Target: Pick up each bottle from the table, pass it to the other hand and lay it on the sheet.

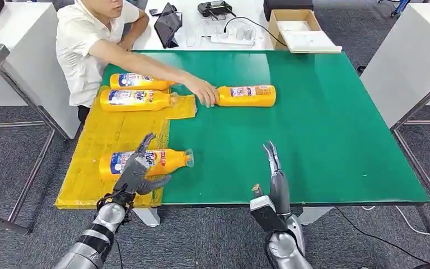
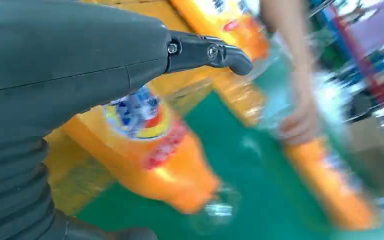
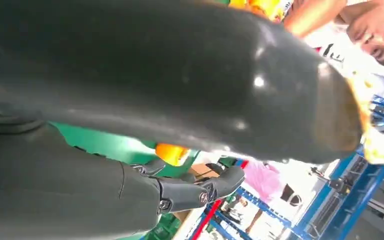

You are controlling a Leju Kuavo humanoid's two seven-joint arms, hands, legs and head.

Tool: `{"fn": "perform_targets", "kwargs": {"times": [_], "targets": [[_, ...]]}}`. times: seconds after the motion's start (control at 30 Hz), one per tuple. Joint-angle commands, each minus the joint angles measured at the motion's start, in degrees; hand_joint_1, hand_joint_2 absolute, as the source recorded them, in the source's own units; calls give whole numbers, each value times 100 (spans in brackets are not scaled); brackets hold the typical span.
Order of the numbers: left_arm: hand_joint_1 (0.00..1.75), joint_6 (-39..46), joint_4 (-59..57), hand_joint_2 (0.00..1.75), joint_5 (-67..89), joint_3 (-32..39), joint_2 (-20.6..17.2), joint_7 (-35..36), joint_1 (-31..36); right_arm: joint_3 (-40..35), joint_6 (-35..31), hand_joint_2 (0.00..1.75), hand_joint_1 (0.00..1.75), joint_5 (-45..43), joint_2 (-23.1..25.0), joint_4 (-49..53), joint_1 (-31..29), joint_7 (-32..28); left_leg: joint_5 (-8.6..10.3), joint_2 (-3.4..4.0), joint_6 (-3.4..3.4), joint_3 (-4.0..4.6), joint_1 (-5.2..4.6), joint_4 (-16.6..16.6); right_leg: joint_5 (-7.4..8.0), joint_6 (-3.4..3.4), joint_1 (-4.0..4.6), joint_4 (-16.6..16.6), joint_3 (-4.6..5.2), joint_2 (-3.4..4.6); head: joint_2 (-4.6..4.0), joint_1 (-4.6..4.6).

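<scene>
Bottle (image 1: 245, 96) for next pick lies on green surface (image 1: 325, 134), long axis crosswise, person's hand (image 1: 203, 91) on its cap end. Right hand (image 1: 275, 174) nearer, fingers straight, apart, empty. Left hand (image 1: 136, 168) fingers spread over bottle on sheet (image 1: 98, 140), grip unclear.

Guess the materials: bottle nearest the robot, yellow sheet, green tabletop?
Nearest bottle: likely glossy orange plastic, with a clear cap and a printed label.
Yellow sheet: thin plastic film by the look; wrinkled, shiny, slightly see-through at its far corner.
Green tabletop: smooth, slightly glossy mat or laminate; cannot tell which.
</scene>
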State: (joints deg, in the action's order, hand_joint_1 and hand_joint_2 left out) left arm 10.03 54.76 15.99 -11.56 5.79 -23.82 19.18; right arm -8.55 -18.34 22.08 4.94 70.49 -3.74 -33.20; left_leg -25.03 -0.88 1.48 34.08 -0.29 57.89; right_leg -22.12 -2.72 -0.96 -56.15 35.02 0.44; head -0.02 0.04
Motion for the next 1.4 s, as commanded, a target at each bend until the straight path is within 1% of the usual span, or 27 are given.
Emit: {"fn": "perform_targets", "kwargs": {"times": [0.03, 0.07, 0.1, 0.13, 0.17, 0.27, 0.3, 0.33, 0.37, 0.4, 0.43, 0.53, 0.6, 0.67, 0.77, 0.83, 0.97, 1.03, 1.07, 1.1, 1.13, 1.17, 1.2, 1.27, 1.33, 1.37, 1.4], "targets": [[0, 76, 2512, 175, -1266, -238, -10, -365, -769, 148, 227, 0, 0, -602, 42, -37, 14, -149, -15, 14, -10, -6, 7, 3, -11, 11, 8, 0, -6, 5, 2, 0], [0, 17, 2759, 175, -1524, -247, -25, -431, -846, 251, 381, 0, 0, -894, 89, 68, 77, -173, -12, 11, -7, 1, 6, 3, -8, 8, 7, -1, 2, 3, 2, 0], [0, 22, 2869, 175, -1549, -272, -54, -418, -881, 257, 388, 0, 0, -901, 78, 114, 106, -171, -18, 16, -11, -7, 8, 2, -14, 12, 10, 0, -5, 4, 0, -2], [0, 25, 2909, 175, -1559, -275, -59, -404, -894, 261, 391, 0, 0, -905, 74, 132, 118, -169, -11, 9, -8, 11, 5, 4, -9, 8, 6, -2, 13, 0, 0, -2], [0, 25, 2909, 175, -1559, -275, -59, -404, -894, 261, 391, 0, 0, -905, 74, 132, 118, -169, -19, 11, -11, 4, 8, 6, -16, 12, 10, -5, 6, -2, 2, -2], [0, 25, 2898, 175, -1557, -272, -74, -408, -902, 262, 392, 0, 0, -906, 72, 132, 119, -169, -10, 8, -8, 18, 3, 1, -9, 8, 4, -1, 20, 1, 0, -2], [0, 25, 2898, 175, -1557, -272, -74, -408, -902, 262, 392, 0, 0, -906, 72, 132, 119, -169, -17, 12, -12, 8, 7, 2, -15, 13, 9, -1, 10, 0, 2, -2], [0, -16, 2897, 175, -1702, -249, -47, -498, -900, 327, 502, 0, 0, -1114, 120, 158, 129, -168, -11, 8, -9, 19, 5, 2, -9, 9, 6, 0, 20, 0, 2, 0], [0, -52, 3043, 175, -1891, -227, -39, -620, -950, 491, 683, 0, 0, -1509, 198, 231, 162, -156, -17, 15, -13, 7, 8, 2, -13, 14, 10, 1, 10, 3, 2, -2], [0, -98, 3273, 175, -2089, -202, -14, -713, -1030, 645, 795, 0, 0, -1838, 261, 324, 197, -125, -10, 7, -9, 15, 3, -1, -9, 10, 4, 2, 16, -3, 2, 0], [0, -94, 3646, 175, -2236, -215, -3, -725, -1165, 765, 795, 0, 0, -2031, 268, 458, 250, -79, -12, 8, -10, 19, 6, 2, -10, 11, 7, 0, 19, -2, 2, 0], [0, -9, 4446, 175, -2411, -337, -13, -751, -1466, 981, 490, 0, 0, -1998, 188, 676, 340, -79, -20, 11, -10, 23, 7, 11, -17, 11, 8, -9, 25, 0, 0, -2], [0, 184, 4645, 175, -2312, -456, -61, -722, -1548, 1083, 504, 0, 0, -2006, 174, 750, 383, -61, -23, 10, -10, 15, 6, 7, -20, 11, 7, -5, 17, -3, 0, -4], [0, 315, 4639, 175, -2148, -634, -158, -682, -1568, 1146, 531, 0, 0, -2005, 174, 785, 417, -35, -11, 0, -6, 26, 3, 2, -11, 7, 4, 0, 25, -7, 2, -4], [0, 281, 4495, 175, -2270, -853, -264, -508, -1617, 1276, 656, 0, 0, -2162, 137, 848, 470, 103, -19, 10, -11, 6, 5, -2, -16, 12, 7, 2, 8, -2, 2, -2], [0, 279, 4482, 175, -2275, -860, -267, -510, -1627, 1289, 671, 0, 0, -2173, 122, 846, 474, 107, -13, -4, -7, 20, 1, -3, -15, 3, 2, 4, 19, -11, 2, -2], [0, 27, 4524, 175, -2610, -893, -346, -424, -1733, 1395, 986, 0, 0, -2359, -74, 697, 456, 423, -13, 2, -7, 21, 2, -4, -16, -3, 2, 6, 21, -4, 2, -2], [0, -1, 4528, 175, -2626, -871, -326, -463, -1765, 1507, 920, 0, 0, -1970, -248, 460, 347, 416, -13, 0, -6, 18, 1, -5, -16, -4, 2, 7, 17, -6, 2, -2], [0, -17, 4523, 175, -2607, -882, -327, -487, -1765, 1546, 900, 0, 0, -1810, -299, 394, 301, 375, -18, 5, -9, 3, 5, -9, -19, 0, 6, 13, 2, -5, 2, -2], [0, -42, 4518, 175, -2601, -898, -330, -500, -1761, 1461, 800, 0, 0, -1435, -434, 338, 267, 387, -20, 6, -9, 5, 5, -5, -20, 0, 7, 11, 4, -4, 2, -2], [0, -83, 4515, 175, -2602, -902, -333, -506, -1762, 1347, 477, 0, 0, -831, -559, 266, 233, 388, -15, 2, -5, 14, 3, -5, -16, -4, 4, 9, 13, -5, 2, -2], [0, -94, 4515, 175, -2602, -905, -336, -506, -1764, 1317, 403, 0, 0, -660, -601, 237, 214, 382, -21, 6, -8, 5, 5, -4, -21, 0, 7, 10, 4, -4, 2, -2], [0, -94, 4515, 175, -2602, -905, -336, -506, -1764, 1317, 403, 0, 0, -660, -601, 237, 214, 382, -14, 1, -4, 19, 3, -4, -15, -6, 3, 9, 16, -5, 0, 0], [0, -94, 4514, 175, -2602, -906, -335, -506, -1766, 1329, 405, 0, 0, -664, -613, 240, 201, 383, -24, 12, -10, -2, 6, -4, -21, 0, 8, 13, -4, 0, 2, 0], [0, -94, 4516, 175, -2601, -904, -336, -506, -1764, 1317, 403, 0, 0, -654, -597, 234, 207, 383, -16, 9, -6, 18, 2, -4, -14, -4, 3, 8, 16, 3, 0, -2], [0, -110, 4518, 175, -2602, -905, -338, -504, -1763, 1220, 236, 0, 0, -345, -670, 202, 205, 415, -19, 11, -9, 10, 4, -5, -17, 0, 5, 10, 8, 2, 2, -2], [0, -154, 4517, 175, -2598, -898, -337, -483, -1765, 1025, -19, 175, 0, 294, -815, 91, 157, 629, -16, 5, -8, 17, 3, -4, -16, -2, 4, 8, 13, -2, 2, 0]]}}
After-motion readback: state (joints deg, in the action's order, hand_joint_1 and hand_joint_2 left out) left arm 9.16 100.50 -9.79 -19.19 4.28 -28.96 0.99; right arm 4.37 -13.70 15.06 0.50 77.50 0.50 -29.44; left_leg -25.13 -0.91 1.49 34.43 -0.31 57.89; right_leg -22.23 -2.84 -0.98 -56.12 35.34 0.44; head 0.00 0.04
